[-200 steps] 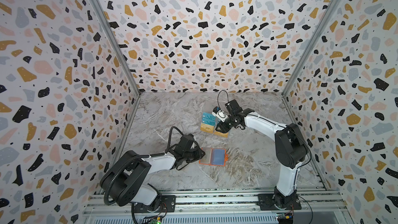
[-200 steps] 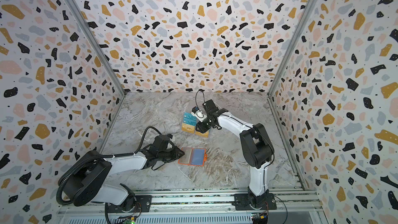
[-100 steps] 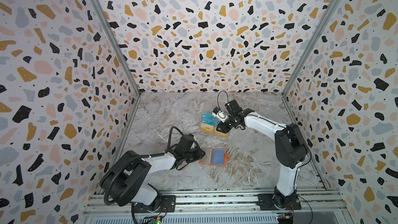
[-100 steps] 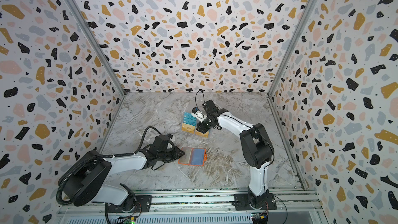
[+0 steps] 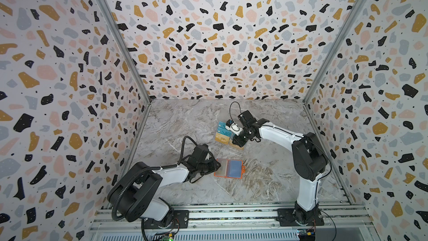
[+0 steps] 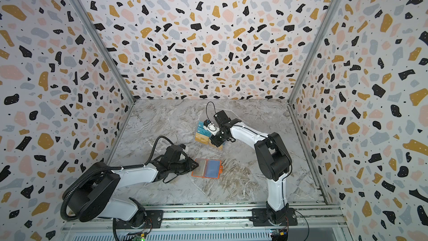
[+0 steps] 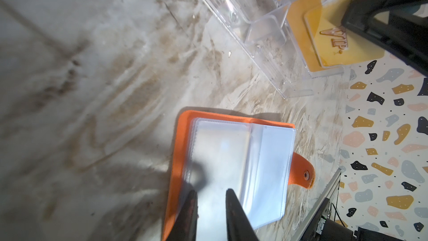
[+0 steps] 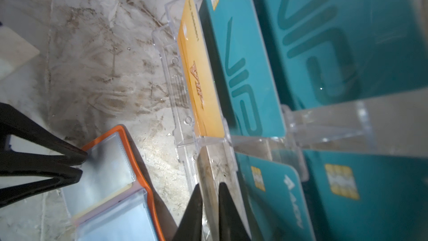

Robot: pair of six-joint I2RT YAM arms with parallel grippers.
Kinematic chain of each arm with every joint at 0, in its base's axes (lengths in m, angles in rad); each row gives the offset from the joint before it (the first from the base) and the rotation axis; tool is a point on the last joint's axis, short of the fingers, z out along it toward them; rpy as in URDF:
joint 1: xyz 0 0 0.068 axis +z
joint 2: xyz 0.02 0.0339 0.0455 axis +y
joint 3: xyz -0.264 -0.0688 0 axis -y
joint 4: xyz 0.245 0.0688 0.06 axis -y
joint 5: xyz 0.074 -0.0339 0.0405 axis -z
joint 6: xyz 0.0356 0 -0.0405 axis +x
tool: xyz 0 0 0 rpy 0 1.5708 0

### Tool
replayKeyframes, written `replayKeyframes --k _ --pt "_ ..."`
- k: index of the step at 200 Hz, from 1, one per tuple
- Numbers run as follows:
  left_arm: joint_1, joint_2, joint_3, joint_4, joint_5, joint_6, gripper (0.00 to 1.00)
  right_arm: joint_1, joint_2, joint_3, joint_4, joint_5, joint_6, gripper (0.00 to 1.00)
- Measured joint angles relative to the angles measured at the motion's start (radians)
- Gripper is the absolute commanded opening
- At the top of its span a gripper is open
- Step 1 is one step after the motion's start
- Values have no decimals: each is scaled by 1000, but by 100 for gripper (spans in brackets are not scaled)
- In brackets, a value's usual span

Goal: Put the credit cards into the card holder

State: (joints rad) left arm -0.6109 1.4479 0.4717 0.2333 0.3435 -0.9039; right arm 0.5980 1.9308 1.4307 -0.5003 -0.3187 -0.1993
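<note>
Pickup of a card is the step in hand. My right gripper [image 8: 209, 205], jaws narrow, sits at the front tier of the clear stand [image 7: 266, 31] over a gold card [image 7: 333, 42]; whether it is pinched, I cannot tell. My left gripper [image 7: 210, 205], also narrow, rests on the card holder [image 5: 229, 168], which lies open on the table [image 5: 185, 124] near the stand; I cannot tell whether it grips. Next, I judge: lift the card clear, then feed it edge-first into a sleeve [image 7: 222, 149].

Orange card holder [image 7: 231, 170], teal & gold credit cards [image 8: 245, 70].
</note>
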Motion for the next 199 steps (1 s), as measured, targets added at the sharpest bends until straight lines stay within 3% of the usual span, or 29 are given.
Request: replayKeyframes --k 38,135,167,199 --pt "0 0 0 0 0 0 25 -1 0 4 -9 6 -15 0" --pt "-2 0 0 -1 -8 -6 23 0 -43 36 -19 10 -19 0" --pt "-16 -6 -13 17 -29 -31 21 -5 -153 4 32 -10 46 0" --pt "-45 -21 -38 42 -54 -69 19 -14 -332 -171 182 -132 209 0"
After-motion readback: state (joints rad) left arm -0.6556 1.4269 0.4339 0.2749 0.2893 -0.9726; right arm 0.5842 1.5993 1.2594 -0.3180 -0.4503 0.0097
